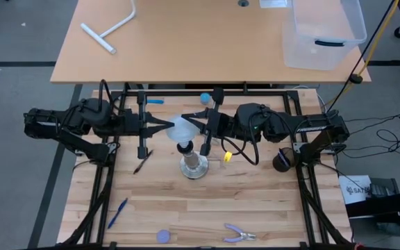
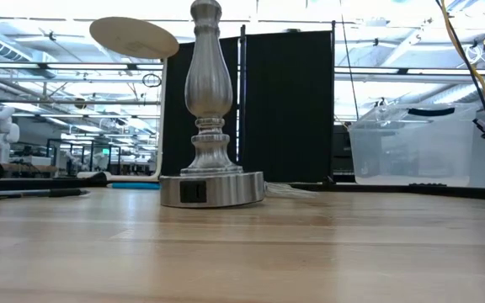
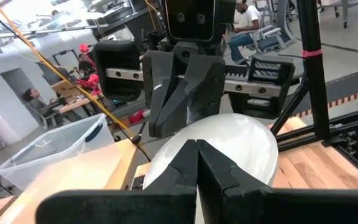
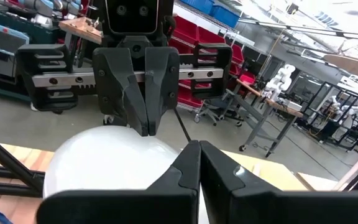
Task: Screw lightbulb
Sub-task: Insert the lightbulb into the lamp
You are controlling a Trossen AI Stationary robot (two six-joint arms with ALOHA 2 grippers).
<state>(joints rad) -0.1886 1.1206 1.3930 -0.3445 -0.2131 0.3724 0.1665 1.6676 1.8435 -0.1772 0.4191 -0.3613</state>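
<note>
The lightbulb (image 1: 181, 128) sits above the silver lamp stand (image 1: 193, 165) near the tabletop (image 1: 255, 201) centre. The left gripper (image 1: 170, 126) and right gripper (image 1: 192, 124) flank it, each with fingers closed together, tips against the globe.

Bright, even overhead light throughout; ceiling strips glare in the low view, foreground tabletop (image 2: 242, 261) soft.
</note>
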